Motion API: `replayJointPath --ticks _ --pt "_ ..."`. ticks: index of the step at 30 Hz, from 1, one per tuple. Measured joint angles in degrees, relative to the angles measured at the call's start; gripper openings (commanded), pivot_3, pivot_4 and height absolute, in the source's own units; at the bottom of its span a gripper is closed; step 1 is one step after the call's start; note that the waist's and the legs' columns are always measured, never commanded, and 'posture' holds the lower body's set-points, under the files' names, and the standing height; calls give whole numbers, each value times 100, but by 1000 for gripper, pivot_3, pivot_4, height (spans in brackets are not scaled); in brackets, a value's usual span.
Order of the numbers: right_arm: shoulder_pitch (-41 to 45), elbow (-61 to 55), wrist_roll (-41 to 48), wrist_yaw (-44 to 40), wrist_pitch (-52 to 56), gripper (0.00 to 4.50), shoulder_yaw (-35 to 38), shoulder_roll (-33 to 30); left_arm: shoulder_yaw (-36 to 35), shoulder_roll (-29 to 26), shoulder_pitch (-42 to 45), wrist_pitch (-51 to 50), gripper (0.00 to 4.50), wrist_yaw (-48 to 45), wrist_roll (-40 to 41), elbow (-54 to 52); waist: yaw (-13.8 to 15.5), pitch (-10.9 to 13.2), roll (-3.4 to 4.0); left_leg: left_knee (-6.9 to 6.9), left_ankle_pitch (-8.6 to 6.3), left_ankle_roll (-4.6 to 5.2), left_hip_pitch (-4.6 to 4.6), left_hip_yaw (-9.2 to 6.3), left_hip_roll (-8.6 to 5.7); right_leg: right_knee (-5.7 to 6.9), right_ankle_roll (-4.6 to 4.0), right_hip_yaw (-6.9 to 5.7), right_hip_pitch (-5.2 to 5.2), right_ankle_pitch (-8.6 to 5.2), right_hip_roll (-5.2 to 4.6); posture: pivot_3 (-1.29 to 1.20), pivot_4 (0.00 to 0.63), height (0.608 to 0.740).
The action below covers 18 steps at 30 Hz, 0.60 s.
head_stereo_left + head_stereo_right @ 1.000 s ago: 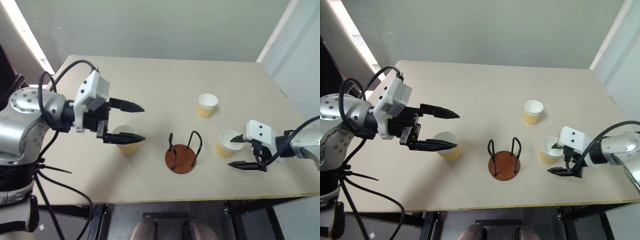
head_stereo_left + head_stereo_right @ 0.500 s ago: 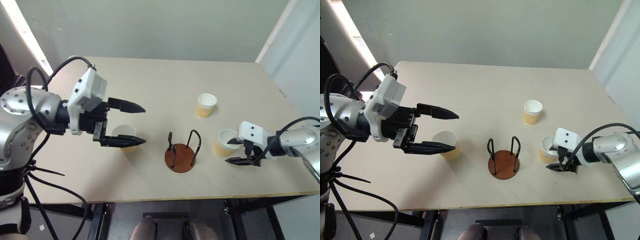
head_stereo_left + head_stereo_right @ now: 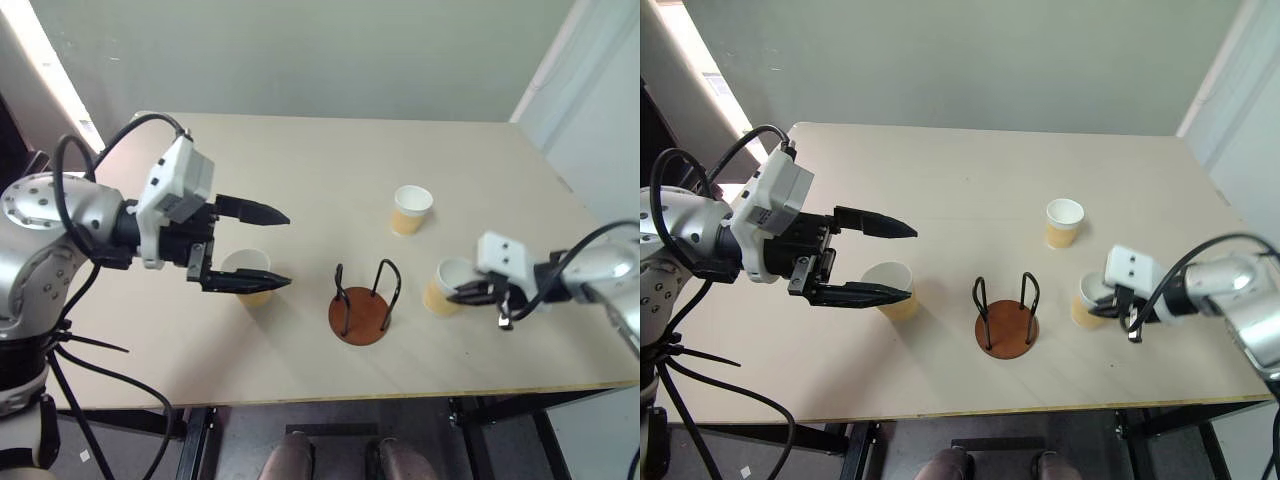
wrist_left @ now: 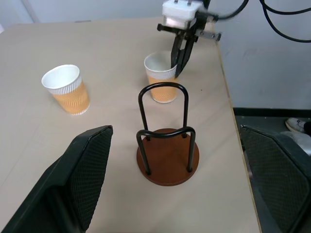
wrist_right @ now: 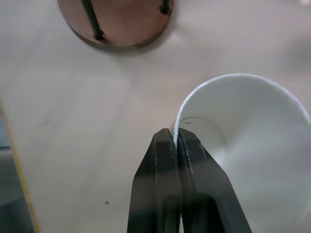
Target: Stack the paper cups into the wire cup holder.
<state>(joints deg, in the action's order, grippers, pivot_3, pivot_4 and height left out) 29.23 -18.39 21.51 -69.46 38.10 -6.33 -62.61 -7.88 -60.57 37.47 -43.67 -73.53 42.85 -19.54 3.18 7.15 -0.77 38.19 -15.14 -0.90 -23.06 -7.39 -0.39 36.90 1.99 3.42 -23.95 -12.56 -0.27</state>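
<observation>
Table (image 3: 300, 150), my inventory:
- Cup holder (image 3: 361, 303), near the front edge, middle; upright, nothing in it.
- Cup one (image 3: 443, 286), just right of the holder, empty; my right gripper (image 5: 174, 138) is pinched closed on its rim.
- Cup two (image 3: 411, 209), a little right of the middle, farther back; empty.
- Cup three (image 3: 249, 276), left of the holder; my left gripper (image 3: 281, 247) hangs spread wide above it, holding nothing.

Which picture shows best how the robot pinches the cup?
The right wrist view: the right gripper is shut on the cup, one finger inside the rim, one outside. The left wrist view shows the pinch from afar; the eye views show it small, beside the wire cup holder.
</observation>
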Motion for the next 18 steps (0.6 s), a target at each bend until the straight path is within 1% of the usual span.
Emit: replayJointPath --ticks 2,4,7,10,12,14,18 --pt "508 -74 361 -165 95 20 376 -50 -1 -9 -1 33 4500 -2 -21 12 -5 2 5 -7 20 -34 2 -3 3 0 -5 -4 0 -2 6 0 150 740" --pt "1077 -92 654 -285 240 20 548 -50 11 -12 -15 78 4500 0 -38 52 -7 2 5 -13 23 -39 2 -5 8 -1 -11 -6 -1 -5 10 0 150 740" --pt "1954 -127 882 -489 292 20 483 162 70 13 -27 130 4500 18 -71 64 -27 5 10 -18 23 -38 2 -5 9 -1 -15 -5 -8 -8 10 0 150 740" --pt "2700 -133 985 -718 271 20 177 508 141 75 -55 166 4500 34 -86 64 -44 7 12 -19 23 -37 1 -7 13 -2 -20 -8 -11 -11 13 0 150 740" --pt "2908 -137 1014 -880 241 20 -71 691 158 81 -68 209 4500 38 -98 72 -44 7 12 -16 24 -39 -3 -9 14 -4 -24 -12 -11 -13 13 0 150 740" --pt "2937 -127 977 -1015 174 20 -290 804 157 80 -86 233 4500 42 -102 69 -44 7 13 -15 25 -41 -6 -9 14 -7 -24 -12 -10 -13 13 0 150 740" --pt "2910 -114 824 -1327 -29 20 -626 828 136 74 -288 231 4500 131 -86 41 -44 9 16 -14 29 -47 -11 -9 14 -8 -28 -12 -14 -16 12 0 150 740"
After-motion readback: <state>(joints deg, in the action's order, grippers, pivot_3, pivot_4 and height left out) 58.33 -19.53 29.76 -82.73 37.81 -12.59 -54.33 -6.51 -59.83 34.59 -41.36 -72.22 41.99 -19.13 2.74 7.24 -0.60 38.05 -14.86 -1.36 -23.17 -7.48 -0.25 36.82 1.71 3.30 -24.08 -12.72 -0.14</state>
